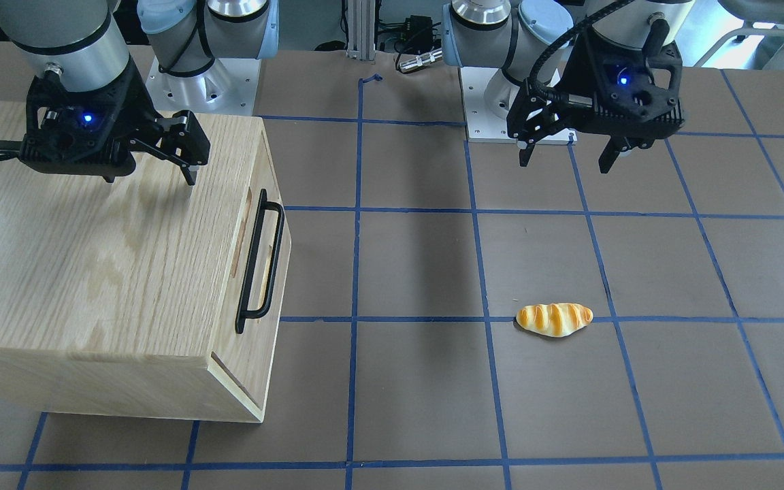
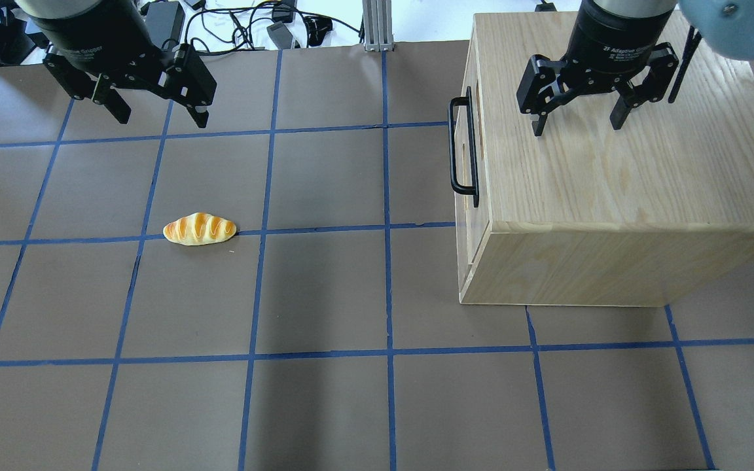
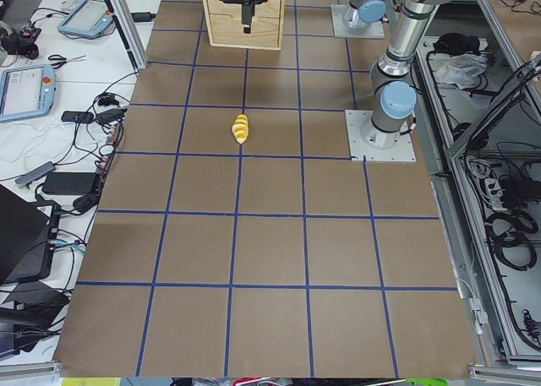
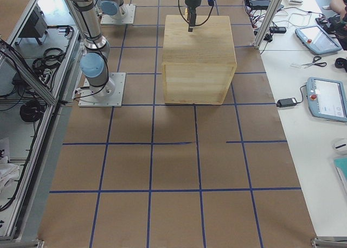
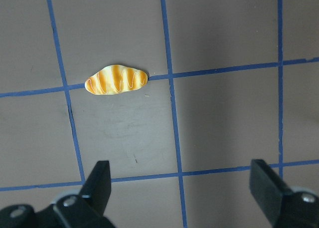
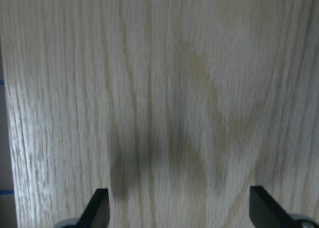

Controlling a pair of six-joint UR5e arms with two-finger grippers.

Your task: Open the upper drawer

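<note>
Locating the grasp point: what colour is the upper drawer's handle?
Black. The handle stands out against the light oak, best in the exterior front-facing view.

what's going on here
A two-armed robot is meant to open the upper drawer, which looks shut. The right hand hovers open above the cabinet top, not touching the handle. The left hand hangs open over the table, where a bread roll lies.
</note>
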